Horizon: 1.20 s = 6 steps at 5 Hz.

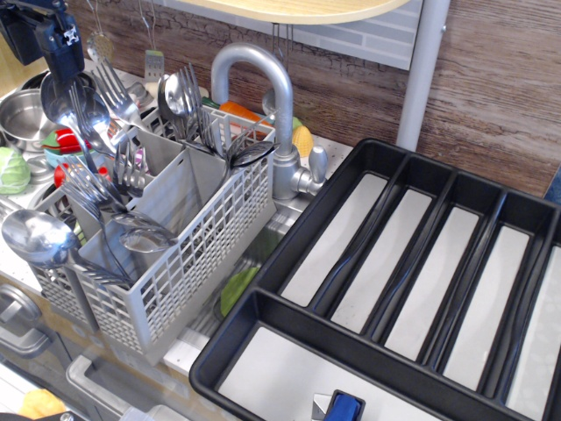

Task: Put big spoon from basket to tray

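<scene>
The light grey basket (197, 250) stands at the left, full of upright cutlery. A big spoon (72, 107) with a shiny oval bowl stands bowl-up in its back left compartment, among steel forks (114, 88). My black gripper (60, 72) hangs at the top left, right over this spoon's bowl and touching or almost touching its top. Its jaws are too dark to read. More oval spoons (180, 92) stand at the basket's back, and another spoon bowl (145, 237) shows at the front. The black tray (289, 324) lies at the right with pale grey bottoms.
A round-bowled ladle-like spoon (35, 237) sticks out at the basket's front left. A curved steel faucet (263, 74) rises between basket and tray. A steel pot (19, 114) and green vegetable (12, 171) sit far left. A small blue object (344, 408) lies in the tray's crosswise compartment.
</scene>
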{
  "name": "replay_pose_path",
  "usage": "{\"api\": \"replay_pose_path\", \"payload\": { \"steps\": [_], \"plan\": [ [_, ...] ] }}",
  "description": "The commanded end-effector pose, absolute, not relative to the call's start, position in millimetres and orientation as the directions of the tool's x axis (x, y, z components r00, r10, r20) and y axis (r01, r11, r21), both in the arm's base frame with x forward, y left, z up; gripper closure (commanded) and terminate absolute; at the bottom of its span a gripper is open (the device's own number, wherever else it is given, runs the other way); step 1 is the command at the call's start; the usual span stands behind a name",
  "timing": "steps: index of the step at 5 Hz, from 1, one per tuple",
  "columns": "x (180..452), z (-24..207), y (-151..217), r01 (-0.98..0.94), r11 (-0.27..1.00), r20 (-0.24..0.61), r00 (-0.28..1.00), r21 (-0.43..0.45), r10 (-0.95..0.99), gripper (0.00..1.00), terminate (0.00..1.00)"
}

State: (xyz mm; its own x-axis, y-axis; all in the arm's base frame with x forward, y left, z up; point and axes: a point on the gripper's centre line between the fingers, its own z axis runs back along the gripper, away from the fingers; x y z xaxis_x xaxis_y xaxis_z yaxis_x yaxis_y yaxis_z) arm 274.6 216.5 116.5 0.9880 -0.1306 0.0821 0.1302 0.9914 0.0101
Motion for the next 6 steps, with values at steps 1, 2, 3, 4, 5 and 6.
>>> {"api": "replay_pose_path", "payload": {
  "steps": [1,2,3,4,5,6],
  "plan": [
    [274.6,116.5,216.5,0.130,0.991,0.082,0.988,0.010,-0.131,0.00,0.00],
    [274.6,105.4,225.7,0.172,0.985,0.120,0.978,-0.003,-0.171,0.00,0.00],
    [274.1,101.5,226.5,0.171,0.985,0.124,0.978,0.001,-0.170,1.00,0.00],
    [274.3,101.3,226.1,0.173,0.985,0.122,0.977,0.007,-0.173,1.00,0.00],
    [273.9,105.1,222.2,0.169,0.985,0.104,0.980,0.032,-0.171,1.00,0.00],
    [275.0,113.5,221.9,0.214,0.970,0.077,0.972,0.116,-0.223,1.00,0.00]
  ]
}}
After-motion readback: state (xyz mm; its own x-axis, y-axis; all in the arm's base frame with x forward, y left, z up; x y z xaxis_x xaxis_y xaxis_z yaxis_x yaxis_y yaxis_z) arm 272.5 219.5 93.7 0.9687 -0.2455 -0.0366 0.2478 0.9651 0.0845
